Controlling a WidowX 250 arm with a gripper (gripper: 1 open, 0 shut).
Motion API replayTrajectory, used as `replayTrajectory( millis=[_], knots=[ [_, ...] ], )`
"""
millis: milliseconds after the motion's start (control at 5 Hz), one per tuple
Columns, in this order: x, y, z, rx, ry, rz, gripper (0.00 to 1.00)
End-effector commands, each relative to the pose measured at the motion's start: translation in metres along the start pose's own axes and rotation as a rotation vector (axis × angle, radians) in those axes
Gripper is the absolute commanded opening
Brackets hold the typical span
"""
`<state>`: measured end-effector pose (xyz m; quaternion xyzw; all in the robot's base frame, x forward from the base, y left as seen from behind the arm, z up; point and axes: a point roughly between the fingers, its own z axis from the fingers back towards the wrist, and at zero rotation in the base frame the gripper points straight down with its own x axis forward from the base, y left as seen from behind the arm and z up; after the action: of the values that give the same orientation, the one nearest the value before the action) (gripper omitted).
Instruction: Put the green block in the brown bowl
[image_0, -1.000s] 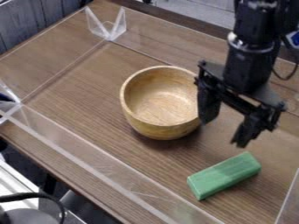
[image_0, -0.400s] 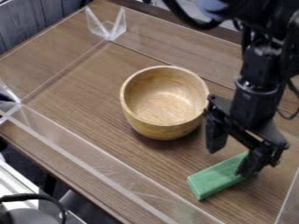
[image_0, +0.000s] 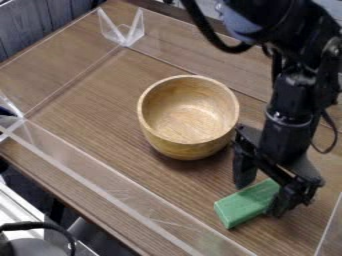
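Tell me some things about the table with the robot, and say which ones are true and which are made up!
1. The green block is inside the bowl. False: it lies on the table, beside the bowl.
2. The bowl is empty. True.
3. The end effector is open, with a finger on each side of the block. True.
4. The end effector has lifted the block into the air. False: the block rests on the table.
5. The bowl is tipped over on its side. False: it stands upright, opening facing up.
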<state>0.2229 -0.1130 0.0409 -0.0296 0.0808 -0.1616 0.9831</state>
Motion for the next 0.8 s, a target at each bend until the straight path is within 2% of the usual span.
replayTrajectory(
  millis=[0,600],
  knots=[
    [0.0036,-0.0042,0.0033,0.002,-0.033,-0.018,1.0],
    [-0.0012,-0.0022,0.0067,0.051,-0.026,-0.005,1.0]
  ],
)
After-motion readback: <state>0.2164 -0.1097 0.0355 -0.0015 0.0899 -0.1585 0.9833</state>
